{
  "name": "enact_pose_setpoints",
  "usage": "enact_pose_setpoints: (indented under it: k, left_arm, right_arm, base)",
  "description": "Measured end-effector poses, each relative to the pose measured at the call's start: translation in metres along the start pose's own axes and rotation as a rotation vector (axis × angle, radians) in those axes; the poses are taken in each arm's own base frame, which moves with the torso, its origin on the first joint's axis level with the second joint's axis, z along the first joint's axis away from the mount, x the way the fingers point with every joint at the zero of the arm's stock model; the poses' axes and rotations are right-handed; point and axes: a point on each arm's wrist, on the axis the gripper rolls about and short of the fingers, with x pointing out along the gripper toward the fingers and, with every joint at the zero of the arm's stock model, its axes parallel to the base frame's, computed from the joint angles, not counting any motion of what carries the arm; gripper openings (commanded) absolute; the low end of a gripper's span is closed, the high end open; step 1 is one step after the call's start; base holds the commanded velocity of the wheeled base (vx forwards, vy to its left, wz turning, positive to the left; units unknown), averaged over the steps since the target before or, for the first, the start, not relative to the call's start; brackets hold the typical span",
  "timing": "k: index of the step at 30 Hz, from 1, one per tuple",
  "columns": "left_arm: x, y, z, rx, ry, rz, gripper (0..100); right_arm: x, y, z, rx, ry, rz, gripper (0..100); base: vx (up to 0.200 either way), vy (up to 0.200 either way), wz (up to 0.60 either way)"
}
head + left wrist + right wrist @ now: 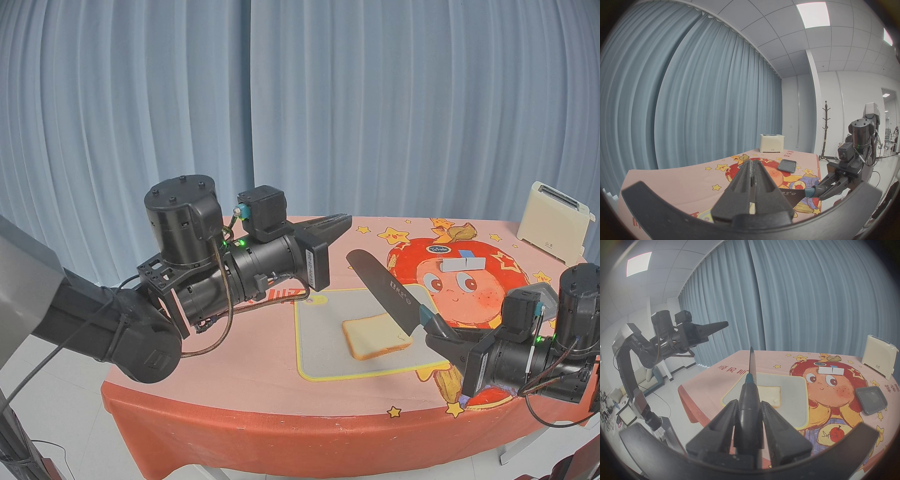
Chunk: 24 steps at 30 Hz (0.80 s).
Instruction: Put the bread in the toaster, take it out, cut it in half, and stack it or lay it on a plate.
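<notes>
A slice of bread (375, 335) lies flat on the pale cutting board (322, 337) in the middle of the table. My right gripper (442, 337) is shut on the handle of a black knife (384, 289). The blade slants up and over the bread's right edge, above the board. In the right wrist view the knife (752, 365) points over the bread (769, 395). My left gripper (337, 224) is shut with nothing in it, held in the air left of and behind the board. The cream toaster (555, 222) stands at the table's far right corner.
A dark grey plate (871, 399) lies at the right of the table, between the board and the toaster. A small white block (462, 264) rests on the cartoon tablecloth behind the board. The table's front edge runs close below the board.
</notes>
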Motion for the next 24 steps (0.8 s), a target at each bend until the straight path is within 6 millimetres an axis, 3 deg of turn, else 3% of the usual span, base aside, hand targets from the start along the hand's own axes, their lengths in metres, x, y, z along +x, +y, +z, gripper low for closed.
enact_pose_setpoints:
  k: [24]
  left_arm:
    - [0.006,0.006,-0.019,-0.015,0.032,0.018,0]
  right_arm:
    - [0.001,0.002,-0.003,-0.007,0.015,0.008,0]
  base:
    - [0.000,0.000,0.00]
